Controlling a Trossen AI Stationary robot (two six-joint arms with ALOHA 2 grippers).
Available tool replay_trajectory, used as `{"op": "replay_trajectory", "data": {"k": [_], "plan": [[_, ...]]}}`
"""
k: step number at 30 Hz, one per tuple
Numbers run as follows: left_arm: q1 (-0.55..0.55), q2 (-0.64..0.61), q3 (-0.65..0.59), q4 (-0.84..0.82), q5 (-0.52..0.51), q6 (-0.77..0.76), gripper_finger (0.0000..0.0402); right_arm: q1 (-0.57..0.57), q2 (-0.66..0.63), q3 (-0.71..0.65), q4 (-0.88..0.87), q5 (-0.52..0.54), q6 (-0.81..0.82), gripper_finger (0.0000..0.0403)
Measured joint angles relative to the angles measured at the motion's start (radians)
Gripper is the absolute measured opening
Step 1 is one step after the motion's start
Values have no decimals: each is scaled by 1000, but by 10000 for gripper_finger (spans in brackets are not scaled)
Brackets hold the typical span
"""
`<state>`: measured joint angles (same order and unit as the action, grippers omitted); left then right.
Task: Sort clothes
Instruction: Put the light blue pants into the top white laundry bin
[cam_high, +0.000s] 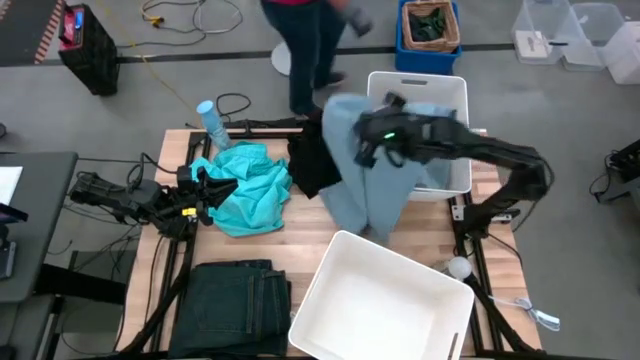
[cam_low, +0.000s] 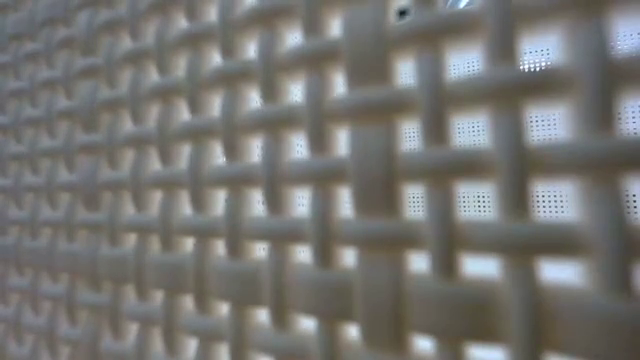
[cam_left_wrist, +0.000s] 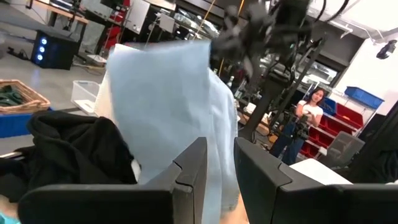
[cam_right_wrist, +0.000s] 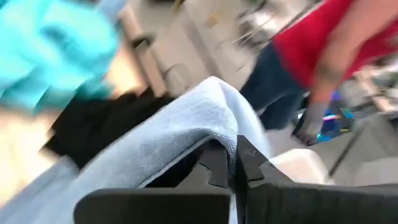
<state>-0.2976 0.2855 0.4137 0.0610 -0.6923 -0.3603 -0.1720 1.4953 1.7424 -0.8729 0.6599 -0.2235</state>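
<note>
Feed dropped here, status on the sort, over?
Right gripper shut on pale blue denim piece, lifted. Left gripper rests at turquoise top. Black top beneath denim.

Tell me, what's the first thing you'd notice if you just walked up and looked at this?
The right gripper has pinched a big pale blue denim piece and holds it up over the table's far middle, so it hangs like a curtain in front of the far white bin. Beside it, on the table's left, lies a bright turquoise top, crumpled right by the left gripper. A person in a red top stands just beyond the table.
</note>
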Motion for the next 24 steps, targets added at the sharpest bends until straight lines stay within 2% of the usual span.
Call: {"op": "replay_trajectory", "data": {"k": [5, 10, 14, 19, 22, 24], "plan": [[0, 0, 0, -1, 0, 0, 74, -17, -170, 1, 79, 160, 9, 1], [0, 0, 0, 0, 0, -1, 74, -35, -299, 1, 107, 381, 9, 1], [0, 0, 0, 1, 1, -1, 74, -36, -361, 1, 106, 591, 9, 0], [0, 0, 0, 1, 1, -2, 74, -37, -371, 1, 82, 862, -5, 0], [0, 0, 0, 2, 0, -3, 74, -41, -355, 1, 60, 867, -19, 0], [0, 0, 0, 2, 1, -3, 74, -40, -340, 1, 46, 804, -19, 0]]}}
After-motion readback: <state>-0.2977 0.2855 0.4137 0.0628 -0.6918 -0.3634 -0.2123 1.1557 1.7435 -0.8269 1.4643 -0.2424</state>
